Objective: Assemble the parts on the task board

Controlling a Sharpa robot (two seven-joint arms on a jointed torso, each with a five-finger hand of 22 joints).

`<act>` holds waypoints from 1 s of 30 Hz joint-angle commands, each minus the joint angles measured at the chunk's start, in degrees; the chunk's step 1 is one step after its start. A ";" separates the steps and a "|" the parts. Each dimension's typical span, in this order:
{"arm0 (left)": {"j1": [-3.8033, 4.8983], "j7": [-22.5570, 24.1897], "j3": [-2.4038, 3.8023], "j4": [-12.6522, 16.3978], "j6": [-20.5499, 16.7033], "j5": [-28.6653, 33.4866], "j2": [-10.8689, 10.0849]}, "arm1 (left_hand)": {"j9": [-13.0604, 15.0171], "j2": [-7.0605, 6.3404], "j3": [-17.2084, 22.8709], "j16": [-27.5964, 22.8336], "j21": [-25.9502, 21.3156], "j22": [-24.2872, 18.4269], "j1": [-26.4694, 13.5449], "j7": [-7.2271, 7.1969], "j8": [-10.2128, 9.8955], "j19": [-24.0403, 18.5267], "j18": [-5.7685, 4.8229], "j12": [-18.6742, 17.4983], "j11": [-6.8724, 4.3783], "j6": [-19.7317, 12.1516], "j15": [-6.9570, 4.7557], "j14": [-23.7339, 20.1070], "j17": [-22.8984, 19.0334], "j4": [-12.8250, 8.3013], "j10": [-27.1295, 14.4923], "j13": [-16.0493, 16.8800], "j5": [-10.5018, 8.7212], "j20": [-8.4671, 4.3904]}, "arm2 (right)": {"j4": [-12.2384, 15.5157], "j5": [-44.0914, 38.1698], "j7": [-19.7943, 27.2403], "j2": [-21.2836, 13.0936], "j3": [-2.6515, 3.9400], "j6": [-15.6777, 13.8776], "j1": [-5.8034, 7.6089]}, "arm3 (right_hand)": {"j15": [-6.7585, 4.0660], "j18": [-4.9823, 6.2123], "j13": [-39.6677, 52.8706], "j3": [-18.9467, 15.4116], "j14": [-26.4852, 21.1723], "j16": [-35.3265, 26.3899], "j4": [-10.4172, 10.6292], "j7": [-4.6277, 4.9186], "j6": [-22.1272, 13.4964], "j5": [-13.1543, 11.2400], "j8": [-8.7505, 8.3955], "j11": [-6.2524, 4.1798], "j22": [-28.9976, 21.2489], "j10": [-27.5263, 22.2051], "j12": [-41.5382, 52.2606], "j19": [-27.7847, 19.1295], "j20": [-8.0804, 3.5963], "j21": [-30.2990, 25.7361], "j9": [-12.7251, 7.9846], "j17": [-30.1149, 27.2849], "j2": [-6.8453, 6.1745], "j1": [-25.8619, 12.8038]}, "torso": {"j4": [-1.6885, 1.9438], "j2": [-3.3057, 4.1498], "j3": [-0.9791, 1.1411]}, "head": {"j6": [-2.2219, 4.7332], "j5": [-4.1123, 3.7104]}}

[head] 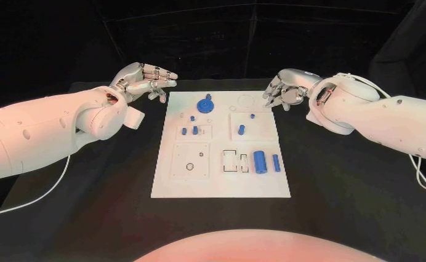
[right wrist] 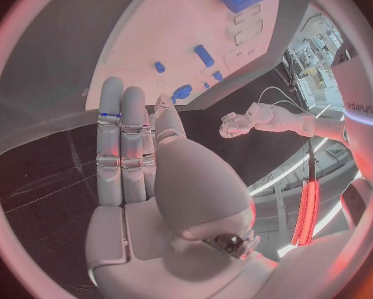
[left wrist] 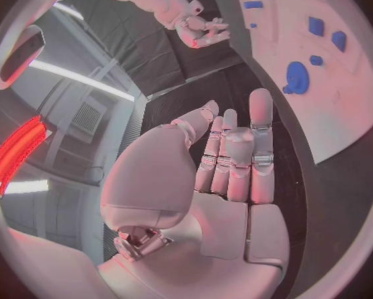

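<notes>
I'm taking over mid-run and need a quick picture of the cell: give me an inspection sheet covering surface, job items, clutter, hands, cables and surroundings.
Surface: black table, with the white task board lying in its middle.
Job's things: blue round part at the board's far end; small blue pegs left of centre; two blue pegs, one larger and one small, right of centre; large blue cylinder with a thinner blue pin beside it at the near right.
Clutter: nothing seen.
Hands: left hand off the board's far left corner, holding nothing; right hand off the far right corner, fingers curled, nothing visible in it.
Cables: white cable trailing under the left arm; another cable at the right arm.
Surroundings: dark backdrop.
</notes>
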 commanded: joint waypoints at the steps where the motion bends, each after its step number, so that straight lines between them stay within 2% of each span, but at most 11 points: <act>1: -0.08 5.40 -0.01 1.86 1.24 13.09 -0.54 | 0.03 0.75 -0.41 -0.46 -0.39 -0.14 -0.01 -0.07 0.25 -0.42 0.63 0.30 -0.04 0.46 -0.01 -0.62 -0.68 -0.11 0.47 0.06 0.00 -0.04 | 0.69 -10.33 -3.42 0.46 -0.04 -1.07 -0.73 | -0.26 -0.19 0.04 -0.50 2.16 1.04 -0.09 0.04 0.37 -0.27 -0.58 -0.01 0.53 -0.81 -0.53 0.24 0.07 0.83 0.03 0.71 -0.04 -0.39 | 0.25 -0.03 -0.20 | 0.33 -0.27; 2: -0.13 5.68 -0.02 2.64 1.30 13.69 -0.85 | 0.03 0.75 -0.41 -0.46 -0.39 -0.15 -0.01 -0.07 0.25 -0.42 0.63 0.30 -0.04 0.46 -0.02 -0.62 -0.69 -0.11 0.47 0.06 0.00 -0.04 | 0.70 -11.07 -3.64 0.83 -0.04 -1.03 -1.09 | -0.23 -0.22 0.08 -0.62 2.11 1.85 -0.10 0.08 0.34 -0.33 -0.87 0.05 0.95 -0.98 -0.64 0.21 0.09 1.44 0.03 1.26 0.01 -0.32 | 0.09 0.05 -0.11 | 0.53 -0.11; 4: -0.17 5.90 -0.03 3.37 1.34 14.18 -1.12 | 0.02 0.80 -0.46 -0.68 -0.51 -0.22 0.00 -0.08 0.25 -0.47 0.63 0.33 -0.05 0.47 -0.02 -0.81 -1.05 -0.11 0.47 0.06 0.01 -0.05 | 0.56 -11.69 -3.80 1.33 -0.05 -0.77 -1.43 | -0.24 -0.29 0.09 -0.74 2.22 3.40 -0.17 0.19 0.13 -0.55 -1.36 0.19 1.72 -1.22 -0.76 0.39 0.13 2.59 0.02 2.22 0.14 -0.14 | 0.00 0.13 -0.06 | 0.74 -0.04; 6: -0.21 6.09 -0.04 4.17 1.31 14.68 -1.32 | 0.01 0.80 -0.54 -0.87 -0.61 -0.28 -0.04 -0.06 0.25 -0.52 0.63 0.36 -0.04 0.47 -0.02 -0.96 -1.37 -0.09 0.47 0.07 0.00 -0.05 | 0.19 -12.31 -3.93 2.25 -0.15 -0.17 -1.93 | -0.20 -0.36 0.11 -0.97 1.91 6.72 -0.24 0.28 0.03 -0.79 -1.99 0.25 3.13 -1.40 -0.80 0.19 0.15 4.60 0.07 4.78 0.47 0.06 | 0.12 0.11 -0.06 | 0.92 -0.16; 9: -0.25 6.02 -0.06 4.93 1.02 15.02 -1.33 | 0.00 0.85 -0.61 -1.06 -0.74 -0.36 -0.05 -0.06 0.25 -0.57 0.63 0.39 -0.05 0.48 -0.02 -1.13 -1.67 -0.08 0.46 0.07 0.01 -0.06 | -0.23 -12.64 -3.86 3.31 -0.68 0.44 -2.40 | -0.16 -0.42 0.12 -1.14 1.85 10.30 -0.35 0.41 0.04 -0.84 -2.21 0.25 4.21 -1.35 -0.74 -0.16 0.20 6.08 0.09 8.09 0.70 0.24 | 0.30 0.02 -0.09 | 0.84 -0.29; 13: -0.34 5.93 -0.07 5.90 0.78 15.21 -1.24 | -0.01 0.89 -0.62 -1.16 -0.80 -0.40 -0.04 -0.06 0.25 -0.59 0.62 0.41 -0.05 0.47 -0.02 -1.21 -1.85 -0.08 0.46 0.07 0.01 -0.06 | -1.00 -12.57 -3.66 4.64 -1.05 1.12 -2.88 | 0.01 -0.62 0.07 -1.35 1.58 13.41 -0.63 0.58 -0.28 -0.85 -2.40 0.52 6.65 -1.87 -0.94 -0.69 0.29 8.68 0.05 10.82 0.93 0.61 | 0.25 0.10 -0.09 | 0.94 -0.20; 18: -0.45 5.83 -0.08 6.86 0.76 15.29 -1.15 | -0.03 0.91 -0.70 -1.36 -0.93 -0.49 -0.06 -0.03 0.20 -0.63 0.62 0.44 -0.04 0.40 -0.02 -1.38 -2.17 -0.07 0.45 0.07 0.01 -0.06 | -1.91 -12.49 -4.07 5.73 -1.21 0.05 -3.31 | 0.32 -1.00 -0.02 -1.54 1.47 17.77 -1.07 1.05 -0.91 -0.97 -2.47 0.81 10.80 -3.19 -1.23 -1.23 0.49 12.79 0.01 14.77 1.29 1.05 | 0.16 0.05 -0.03 | 0.86 -0.10; 30: -0.53 5.37 -0.10 7.01 0.94 15.33 -1.14 | -0.06 0.90 -0.84 -1.56 -1.11 -0.61 -0.12 0.00 0.15 -0.69 0.61 0.46 0.00 0.31 0.00 -1.55 -2.50 -0.06 0.37 0.06 0.01 -0.06 | -3.34 -11.52 -4.43 6.87 -1.28 -1.37 -3.51 | 0.64 -1.30 0.00 -1.45 1.13 22.16 -1.38 1.62 -1.86 -1.73 -2.45 1.27 15.55 -3.79 -1.03 -2.16 0.87 17.54 0.00 18.51 2.17 1.15 | 0.05 0.03 0.05 | 0.67 0.00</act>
